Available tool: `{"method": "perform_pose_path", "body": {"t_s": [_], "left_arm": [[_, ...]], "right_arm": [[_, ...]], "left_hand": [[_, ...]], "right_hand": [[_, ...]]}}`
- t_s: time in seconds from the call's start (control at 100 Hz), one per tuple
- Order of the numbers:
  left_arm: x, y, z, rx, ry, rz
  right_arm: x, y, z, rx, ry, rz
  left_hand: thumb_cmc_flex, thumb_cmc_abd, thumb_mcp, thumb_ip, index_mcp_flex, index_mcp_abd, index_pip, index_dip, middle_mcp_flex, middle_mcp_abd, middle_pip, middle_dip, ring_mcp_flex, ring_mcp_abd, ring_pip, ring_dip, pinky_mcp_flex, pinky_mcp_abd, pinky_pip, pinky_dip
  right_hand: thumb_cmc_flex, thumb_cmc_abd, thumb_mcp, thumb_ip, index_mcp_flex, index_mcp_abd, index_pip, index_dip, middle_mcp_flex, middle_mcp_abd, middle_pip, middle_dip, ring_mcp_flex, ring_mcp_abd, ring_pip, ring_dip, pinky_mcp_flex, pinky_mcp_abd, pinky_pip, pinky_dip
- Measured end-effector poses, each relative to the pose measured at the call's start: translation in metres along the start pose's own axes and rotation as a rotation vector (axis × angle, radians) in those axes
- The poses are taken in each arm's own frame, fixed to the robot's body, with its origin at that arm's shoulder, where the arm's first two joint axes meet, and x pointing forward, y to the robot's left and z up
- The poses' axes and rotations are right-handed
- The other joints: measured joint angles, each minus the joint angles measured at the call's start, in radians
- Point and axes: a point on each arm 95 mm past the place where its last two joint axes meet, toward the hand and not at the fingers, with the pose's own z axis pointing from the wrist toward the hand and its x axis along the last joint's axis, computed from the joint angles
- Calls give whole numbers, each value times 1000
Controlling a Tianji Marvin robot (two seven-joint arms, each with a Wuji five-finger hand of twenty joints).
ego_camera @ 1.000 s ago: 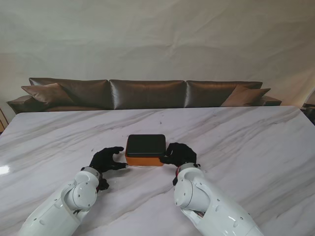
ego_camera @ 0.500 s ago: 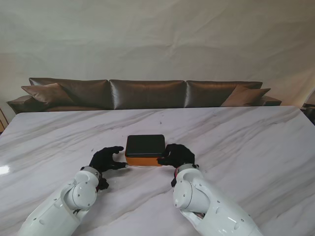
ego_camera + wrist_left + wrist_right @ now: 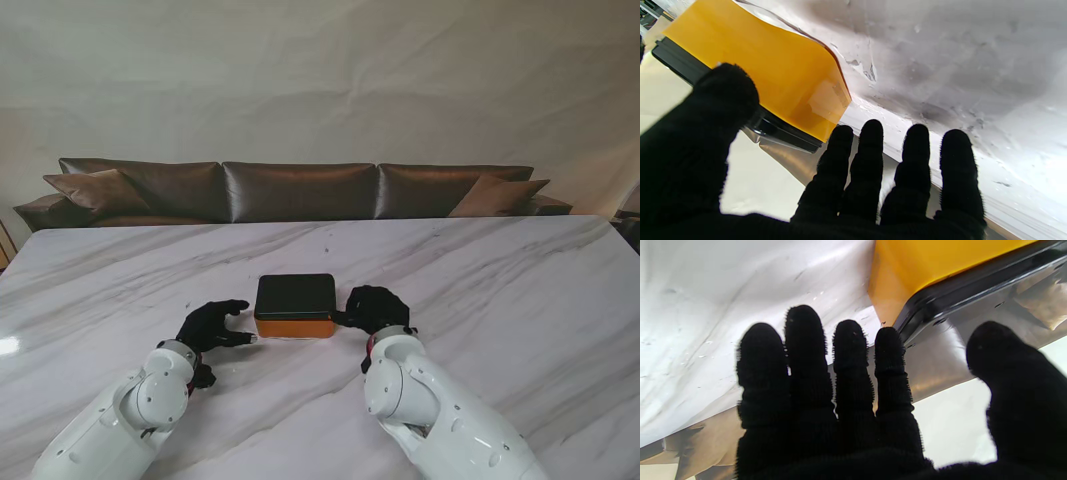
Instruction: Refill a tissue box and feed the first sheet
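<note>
The orange tissue box (image 3: pixel 295 310) with its black lid sits mid-desk (image 3: pixel 500 270), between both black-gloved hands. The left hand (image 3: pixel 212 325) and right hand (image 3: pixel 372 308) are spread, holding nothing; whether fingertips touch it is unclear.

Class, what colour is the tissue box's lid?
Black, on an orange body; the tissue box shows best in the stand view.

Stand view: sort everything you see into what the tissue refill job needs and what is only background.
For the job:
tissue box, orange with a dark lid
left hand, open beside it
right hand, open on its other side

Background:
marble table
brown sofa with cushions
</note>
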Motion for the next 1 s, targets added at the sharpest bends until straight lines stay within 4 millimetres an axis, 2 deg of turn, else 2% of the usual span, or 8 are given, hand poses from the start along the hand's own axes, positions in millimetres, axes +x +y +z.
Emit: {"method": "perform_pose_path", "body": {"t_s": [0.14, 0.23, 0.32, 0.4, 0.59, 0.79, 0.92, 1.0], "left_arm": [[4, -9, -9, -141, 7, -12], [2, -17, -11, -159, -5, -96], [-4, -23, -12, -145, -19, -120], [-8, -28, -12, -143, -35, -134], [-9, -34, -12, -137, -47, -214], [-10, -34, -1, -108, -53, -342], [-10, -30, 9, -102, -64, -350], [-10, -28, 15, -95, -71, -401]], "right_arm": [[-7, 1, 12, -6, -23, 31], [-9, 1, 21, -10, -32, 10], [-8, 2, 25, -7, -34, 13], [-6, 2, 28, -1, -34, 20], [-2, -1, 33, -11, -39, 32], [2, -2, 37, 0, -25, 36], [3, -3, 37, 3, -23, 41], [4, -4, 37, 8, -19, 46]], "left_hand": [[-33, -23, 0, 0, 0, 0, -7, 0, 0, 0, 0, 0, -7, -28, -62, -6, -10, 0, 0, -7], [-61, -30, 0, 0, 0, 0, -18, 0, 0, 0, 0, -4, -5, -11, -55, -5, -16, 0, 5, -10], [-64, -30, 0, 0, 0, 0, -26, -2, 0, 0, 0, -9, -5, -11, -55, -5, -25, 0, 5, -16], [-80, -30, 0, -9, 0, 0, -28, -2, 0, 0, -2, -11, -5, -11, -55, -5, -25, 0, 12, -18], [-158, 33, -50, -21, 0, 1, -38, -4, 0, 0, -6, -13, -5, -9, -55, -1, -26, 0, 20, -18], [-163, 165, -240, -22, 0, 13, -51, -5, 0, 9, -15, -17, -5, 4, -60, 12, -26, 1, 25, -19], [-65, 262, -429, -22, 2, 23, -52, -5, 0, 14, -15, -17, -5, 9, -31, 43, -21, 1, 35, -8], [-1, 310, -538, 1, 2, 23, -52, -5, 0, 14, -15, -17, -5, 15, -29, 47, -14, 1, 35, 1]], "right_hand": [[-9, 28, 36, 0, 39, -11, -14, 0, 14, 0, 0, 9, 0, 1, 0, 9, -5, 1, 1, 9], [-9, 28, 57, -13, 48, -12, -19, 0, 16, 0, 0, 12, 0, 1, 2, 11, -5, 1, 1, 9], [-21, 28, 112, -81, 56, -21, -22, 2, 17, 0, 0, 14, 0, 1, 8, 11, -5, 2, 12, 9], [-20, 11, 176, -158, 58, -39, 1, -49, 27, 0, 0, 24, 0, 1, 10, 11, -5, 2, 13, 10], [2, -24, 228, -196, 58, -63, 56, -109, 27, 0, 0, 25, 1, 1, 12, 11, -5, 2, 16, 12], [18, -25, 256, -197, 58, -74, 96, -141, 27, 0, 0, 32, 10, 1, 17, 11, -1, 2, 23, 20], [27, -25, 281, -197, 58, -75, 108, -150, 38, 0, 0, 33, 11, 1, 18, 11, -1, 2, 24, 21], [27, -25, 291, -197, 58, -75, 118, -158, 38, 0, 0, 34, 11, 1, 19, 11, -1, 2, 24, 21]]}}
